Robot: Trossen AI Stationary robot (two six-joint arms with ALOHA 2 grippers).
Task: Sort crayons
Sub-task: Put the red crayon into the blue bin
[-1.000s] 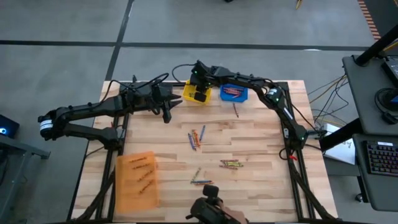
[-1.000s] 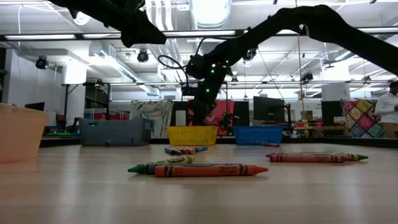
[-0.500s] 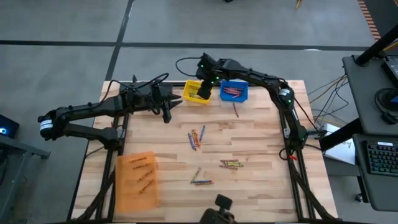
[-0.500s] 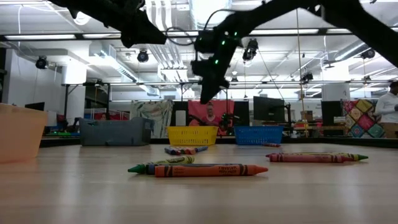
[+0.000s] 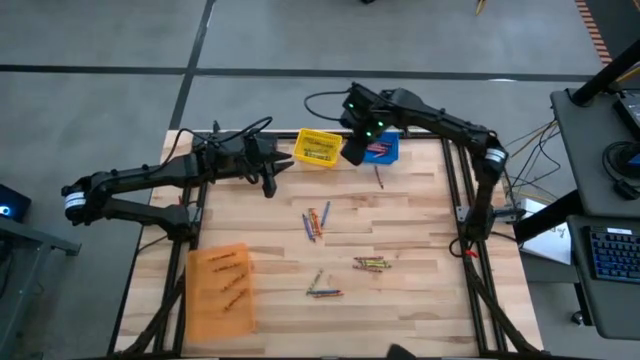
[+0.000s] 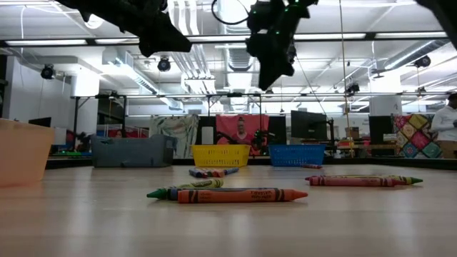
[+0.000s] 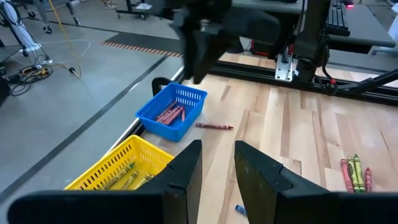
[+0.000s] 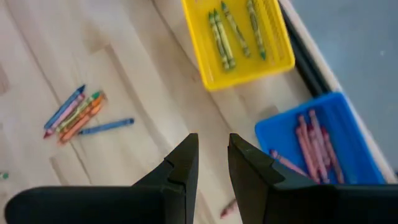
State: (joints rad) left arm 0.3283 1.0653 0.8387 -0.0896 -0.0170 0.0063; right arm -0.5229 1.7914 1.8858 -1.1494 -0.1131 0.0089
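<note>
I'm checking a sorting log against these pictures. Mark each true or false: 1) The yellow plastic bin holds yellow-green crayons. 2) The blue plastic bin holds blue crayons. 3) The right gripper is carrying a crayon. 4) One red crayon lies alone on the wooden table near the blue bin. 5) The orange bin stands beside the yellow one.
1) True: the yellow plastic bin holds yellow-green crayons.
2) False: the blue plastic bin holds red crayons.
3) False: the right gripper has nothing between its fingers, with a narrow gap showing.
4) True: a single red crayon lies on the wooden table close to the blue bin.
5) False: the orange bin sits at the near left of the table, far from the yellow one.
</note>
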